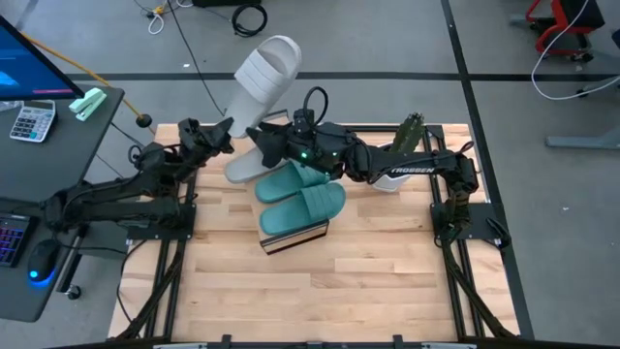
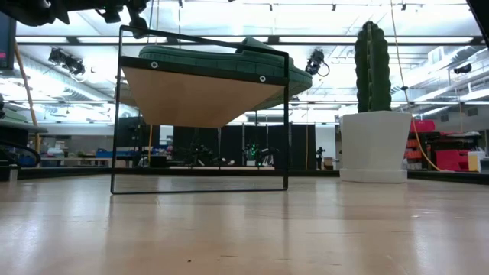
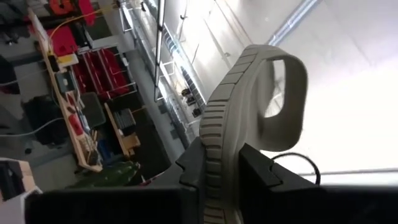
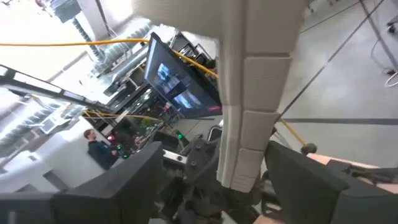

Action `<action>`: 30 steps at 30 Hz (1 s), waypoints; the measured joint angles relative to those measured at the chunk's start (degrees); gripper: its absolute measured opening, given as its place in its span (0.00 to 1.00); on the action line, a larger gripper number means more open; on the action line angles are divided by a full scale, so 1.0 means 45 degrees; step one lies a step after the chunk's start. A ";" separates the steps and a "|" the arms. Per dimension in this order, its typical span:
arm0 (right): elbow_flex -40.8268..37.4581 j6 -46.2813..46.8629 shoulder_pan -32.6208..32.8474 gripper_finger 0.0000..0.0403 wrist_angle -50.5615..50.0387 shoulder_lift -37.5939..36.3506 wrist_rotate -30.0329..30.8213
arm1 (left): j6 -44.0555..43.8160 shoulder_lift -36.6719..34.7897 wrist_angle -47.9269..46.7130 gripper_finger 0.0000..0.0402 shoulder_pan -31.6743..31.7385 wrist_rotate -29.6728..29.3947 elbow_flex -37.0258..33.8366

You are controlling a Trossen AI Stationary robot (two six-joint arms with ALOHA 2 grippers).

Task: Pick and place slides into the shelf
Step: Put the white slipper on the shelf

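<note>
A pale grey slide (image 1: pixel 266 73) stands up over the table's far edge, strap end highest, with my left gripper (image 1: pixel 225 131) shut on its lower end. My right gripper (image 1: pixel 260 136) is open at the same end; its fingers stand on either side of the sole (image 4: pixel 255 93) with a gap on both sides. Two teal slides (image 1: pixel 300 199) lie side by side on top of the shelf (image 1: pixel 295 237), which stands mid-table. A second pale grey slide (image 1: pixel 240 165) lies on top of the shelf beside the teal ones. My left gripper pinches the slide's heel end (image 3: pixel 217 155) between its two fingers, with the ribbed sole edge running out between them. The fingers slant upward from the table's left side. The slide is lifted clear and rises beyond the fingers, its strap (image 3: pixel 286 93) at the far, high end.
A cactus in a white pot (image 2: pixel 373 145) stands at the table's far right, beside my right arm. A desk with a calculator (image 1: pixel 34 121) borders the table's left. The near half of the slatted tabletop (image 1: pixel 320 291) lies in front of the shelf.
</note>
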 joint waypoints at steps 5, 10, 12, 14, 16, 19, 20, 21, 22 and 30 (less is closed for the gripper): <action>0.0000 0.0306 0.0151 0.72 0.0003 -0.0014 -0.0451 | 0.0964 -0.0137 -0.0297 0.16 0.0558 0.1028 0.0000; -0.0015 0.0220 0.0467 0.71 -0.0886 -0.0395 -0.0789 | 0.1553 -0.0642 -0.0764 0.14 0.1069 0.1179 0.0010; -0.0005 0.0068 0.0564 0.71 -0.1466 -0.0713 -0.0802 | 0.1576 -0.0830 -0.1035 0.14 0.1282 0.0838 -0.0001; 0.0010 -0.0026 0.0610 0.71 -0.1884 -0.0959 -0.0743 | 0.1556 -0.0955 -0.1186 0.14 0.1488 0.0697 -0.0010; 0.0010 -0.0202 0.0556 0.71 -0.2310 -0.1127 -0.0600 | 0.1557 -0.1096 -0.1377 0.15 0.1630 0.0932 -0.0013; 0.0000 -0.0241 0.0529 0.71 -0.3183 -0.1373 -0.0524 | 0.1567 -0.1283 -0.1678 0.15 0.1843 0.1408 -0.0010; 0.0000 -0.0241 0.0567 0.71 -0.3588 -0.1518 -0.0555 | 0.1581 -0.1335 -0.1832 0.14 0.1949 0.1507 -0.0005; 0.0000 -0.0252 0.0618 0.71 -0.4006 -0.1664 -0.0543 | 0.1569 -0.1385 -0.2070 0.14 0.2035 0.1597 -0.0005; 0.0000 -0.0261 0.0688 0.71 -0.4414 -0.1830 -0.0554 | 0.1567 -0.1422 -0.2373 0.14 0.2117 0.1757 -0.0005; 0.0000 -0.0479 0.1258 0.69 -0.8107 -0.3037 -0.0468 | 0.1923 -0.2040 -0.4929 0.15 0.2625 0.2936 -0.0010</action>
